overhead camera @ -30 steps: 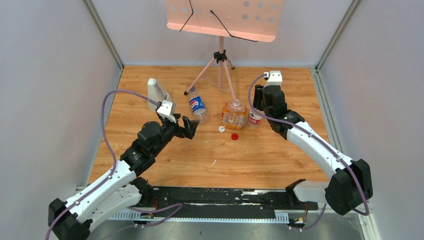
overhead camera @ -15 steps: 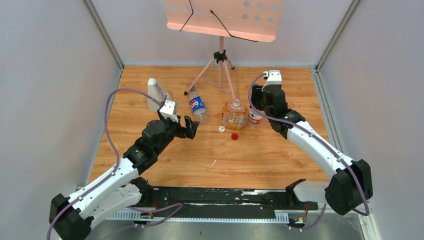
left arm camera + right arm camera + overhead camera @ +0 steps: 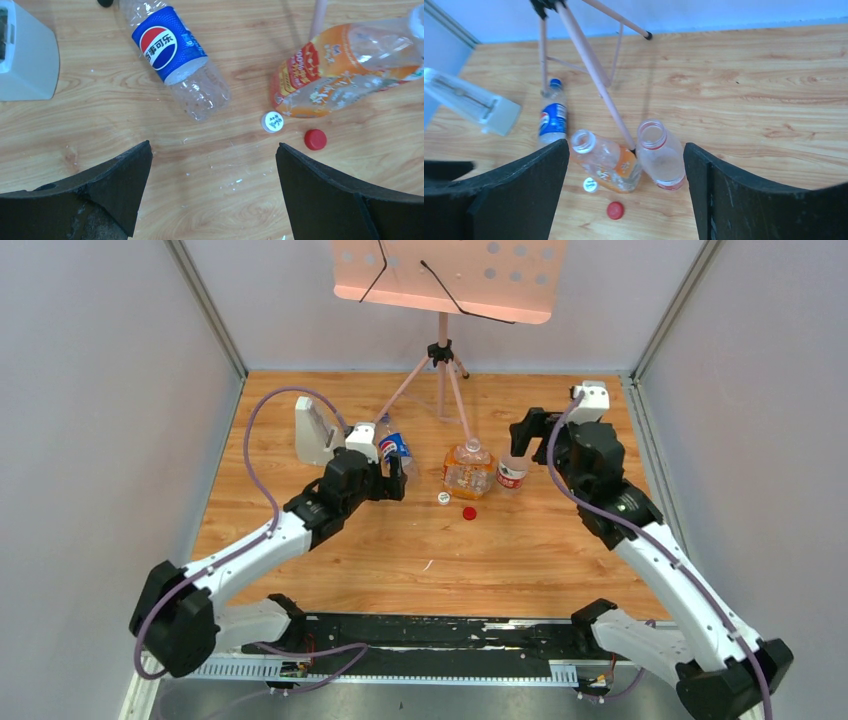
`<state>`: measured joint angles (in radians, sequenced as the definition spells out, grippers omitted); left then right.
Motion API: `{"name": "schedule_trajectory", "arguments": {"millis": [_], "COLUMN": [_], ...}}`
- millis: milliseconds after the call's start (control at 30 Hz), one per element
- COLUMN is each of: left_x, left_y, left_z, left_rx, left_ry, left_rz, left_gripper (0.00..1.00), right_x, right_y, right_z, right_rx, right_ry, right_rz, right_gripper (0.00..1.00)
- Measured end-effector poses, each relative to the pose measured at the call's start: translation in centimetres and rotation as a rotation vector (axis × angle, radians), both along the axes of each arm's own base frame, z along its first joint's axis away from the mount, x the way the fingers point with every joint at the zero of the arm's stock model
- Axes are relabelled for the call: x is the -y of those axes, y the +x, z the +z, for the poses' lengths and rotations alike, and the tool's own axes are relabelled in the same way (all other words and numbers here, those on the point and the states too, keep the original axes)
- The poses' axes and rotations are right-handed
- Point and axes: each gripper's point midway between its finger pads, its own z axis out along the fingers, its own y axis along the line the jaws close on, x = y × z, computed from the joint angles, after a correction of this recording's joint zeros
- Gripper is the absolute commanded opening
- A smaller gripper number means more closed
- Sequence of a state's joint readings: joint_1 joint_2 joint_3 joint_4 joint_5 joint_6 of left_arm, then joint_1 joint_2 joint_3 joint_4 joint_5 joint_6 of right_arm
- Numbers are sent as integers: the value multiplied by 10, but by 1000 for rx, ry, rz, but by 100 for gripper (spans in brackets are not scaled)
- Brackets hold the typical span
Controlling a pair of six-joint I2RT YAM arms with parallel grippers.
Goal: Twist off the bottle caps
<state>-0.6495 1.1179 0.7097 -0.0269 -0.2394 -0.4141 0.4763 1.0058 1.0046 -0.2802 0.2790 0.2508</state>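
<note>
You have two done: white cap (image 3: 272, 121) and red cap (image 3: 315, 139) lie loose on the table (image 3: 500, 560) beside the orange bottle (image 3: 611, 165). One remaining: blue cap (image 3: 555, 82), still on the toppled Pepsi bottle (image 3: 172, 55). Left gripper (image 3: 214, 146) and right gripper (image 3: 625, 145): both spread wide, empty.

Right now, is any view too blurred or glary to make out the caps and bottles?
Top external: even light, though the music stand washes out pale. Left wrist: sharp, the Pepsi bottle label legible, the white cap crisp. Right wrist: slightly softer, but the red cap reads clearly.
</note>
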Motion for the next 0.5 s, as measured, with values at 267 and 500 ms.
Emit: {"name": "schedule_trajectory", "arguments": {"millis": [267, 500], "left_x": [-3, -4], "left_y": [53, 99], "left_z": [-26, -43], "left_rx": [-128, -175], "left_ry": [-23, -48], "left_rz": [124, 205], "left_gripper": [95, 90], "right_x": [-3, -15], "right_y": [-40, -54], "right_z": [49, 42], "right_rx": [102, 56], "right_ry": [172, 234], "right_rz": [84, 157], "right_gripper": [86, 85]}}
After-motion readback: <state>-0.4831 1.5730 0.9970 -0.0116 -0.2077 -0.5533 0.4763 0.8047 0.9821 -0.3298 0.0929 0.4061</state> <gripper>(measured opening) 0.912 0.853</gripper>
